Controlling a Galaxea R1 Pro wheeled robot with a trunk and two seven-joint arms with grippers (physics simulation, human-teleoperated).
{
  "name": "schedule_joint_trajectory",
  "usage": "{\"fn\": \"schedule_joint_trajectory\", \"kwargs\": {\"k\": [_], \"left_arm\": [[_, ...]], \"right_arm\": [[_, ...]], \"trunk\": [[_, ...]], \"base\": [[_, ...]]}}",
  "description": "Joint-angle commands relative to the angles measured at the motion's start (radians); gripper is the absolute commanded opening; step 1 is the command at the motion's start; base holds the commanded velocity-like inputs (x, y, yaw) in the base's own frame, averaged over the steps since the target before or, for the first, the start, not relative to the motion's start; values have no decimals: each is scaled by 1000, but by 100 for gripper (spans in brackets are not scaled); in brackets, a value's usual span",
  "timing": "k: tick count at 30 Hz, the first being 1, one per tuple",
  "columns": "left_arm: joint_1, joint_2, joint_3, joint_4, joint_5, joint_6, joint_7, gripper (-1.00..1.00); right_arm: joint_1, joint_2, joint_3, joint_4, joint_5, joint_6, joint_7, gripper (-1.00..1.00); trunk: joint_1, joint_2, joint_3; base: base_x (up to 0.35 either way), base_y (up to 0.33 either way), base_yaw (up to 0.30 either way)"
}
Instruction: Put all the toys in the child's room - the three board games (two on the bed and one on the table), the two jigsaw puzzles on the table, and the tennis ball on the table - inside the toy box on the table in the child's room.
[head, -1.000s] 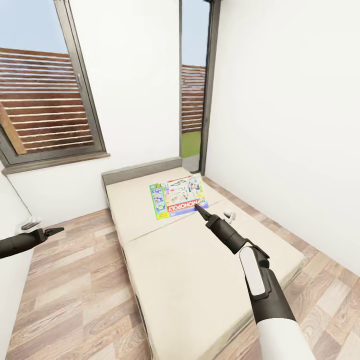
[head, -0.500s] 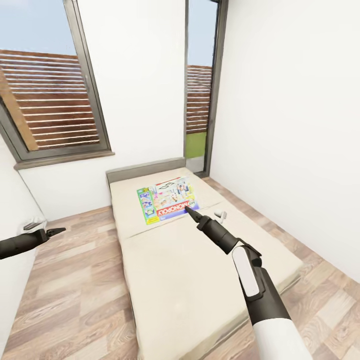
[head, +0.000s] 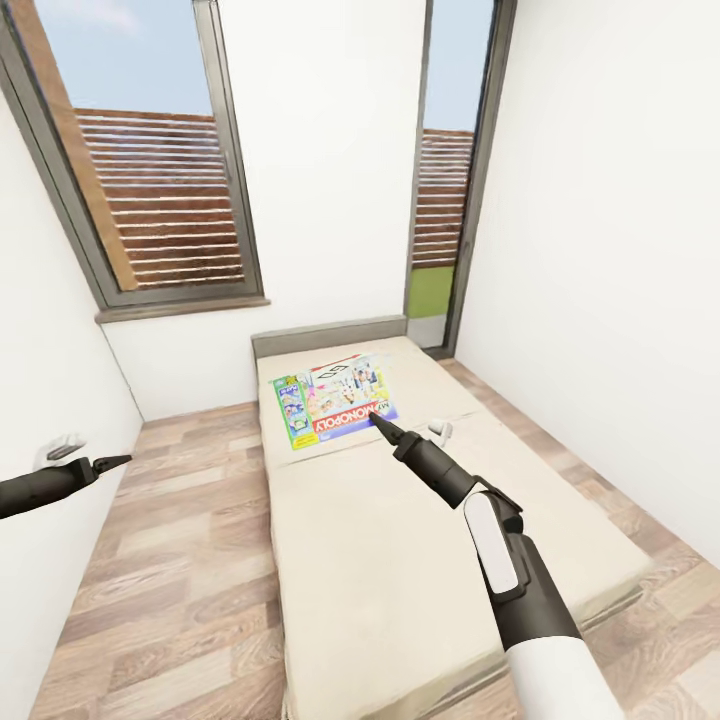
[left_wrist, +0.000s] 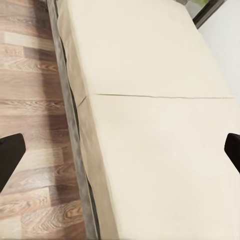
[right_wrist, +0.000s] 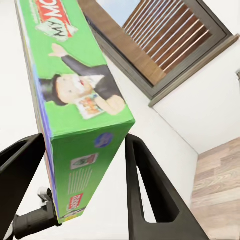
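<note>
While the right gripper (head: 380, 424) is closing its 2 fingers on the edge of the Monopoly board game (head: 336, 400), the box is hanging over the bed (head: 420, 560) near the headboard (head: 328, 335). Judging from this, keeping the clamp firm and the box level matters during the turn. The left gripper (head: 112, 462) is hanging wide open and empty beside the bed, over the wooden floor (head: 170, 560); walls are crowding both sides.
</note>
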Motion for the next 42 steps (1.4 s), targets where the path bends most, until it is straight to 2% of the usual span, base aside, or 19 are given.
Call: {"fn": "schedule_joint_trajectory", "kwargs": {"k": [1,18,42], "left_arm": [[-1,0,2,0,3,6,-2,100],[-1,0,2,0,3,6,-2,100],[-2,-2,2,0,3,6,-2,100]], "right_arm": [[-1,1,-3,0,-7,8,3,-100],[-1,1,-3,0,-7,-6,3,-100],[-1,1,-3,1,-8,-27,3,-100]], "trunk": [[0,-2,-2],[0,-2,5],[0,-2,44]], "base": [[0,-240,278],[0,-52,251],[0,-1,10]]}}
